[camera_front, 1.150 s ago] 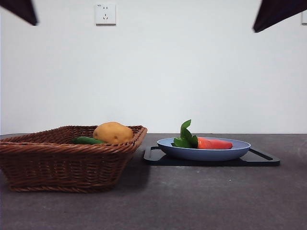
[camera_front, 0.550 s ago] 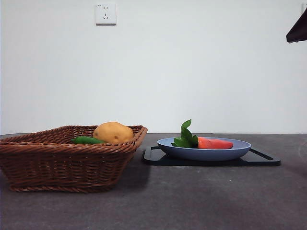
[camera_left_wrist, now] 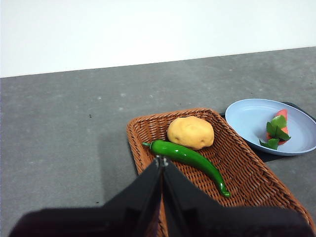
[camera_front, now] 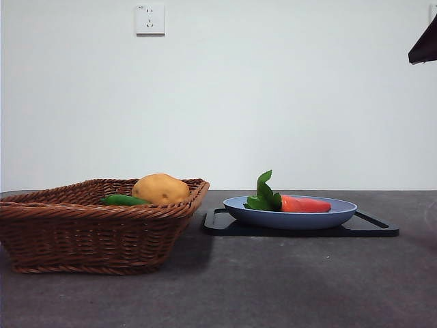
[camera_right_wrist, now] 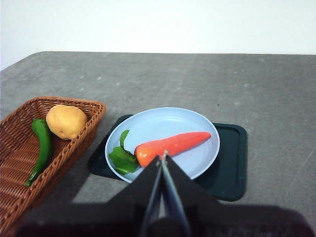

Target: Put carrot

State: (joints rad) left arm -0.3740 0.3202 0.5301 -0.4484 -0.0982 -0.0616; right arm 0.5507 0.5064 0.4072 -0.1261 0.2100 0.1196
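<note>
The carrot (camera_front: 304, 204) (camera_right_wrist: 170, 145) (camera_left_wrist: 280, 125), orange-red with green leaves at its thick end, lies in a light blue plate (camera_front: 290, 219) (camera_right_wrist: 163, 121) (camera_left_wrist: 252, 118). That plate rests on a black tray (camera_front: 369, 229) (camera_right_wrist: 229, 168). My right gripper (camera_right_wrist: 163, 157) hangs shut high above the carrot, apart from it; in the front view it shows only as a dark tip (camera_front: 425, 45) at the top right corner. Shut too, my left gripper (camera_left_wrist: 161, 162) is held high over the wicker basket (camera_left_wrist: 237, 173), holding nothing.
The brown wicker basket (camera_front: 89, 229) (camera_right_wrist: 19, 163) stands left of the tray, holding a yellow-brown potato (camera_front: 160, 188) (camera_left_wrist: 190, 132) (camera_right_wrist: 66, 121) and a long green pepper (camera_front: 124, 200) (camera_left_wrist: 190, 158) (camera_right_wrist: 41, 143). A white wall with a socket (camera_front: 150, 19) closes the back.
Both arm tips pulled outward a second ago; the left one has left the front view, the right one shrank to the corner. Objects stayed still.
</note>
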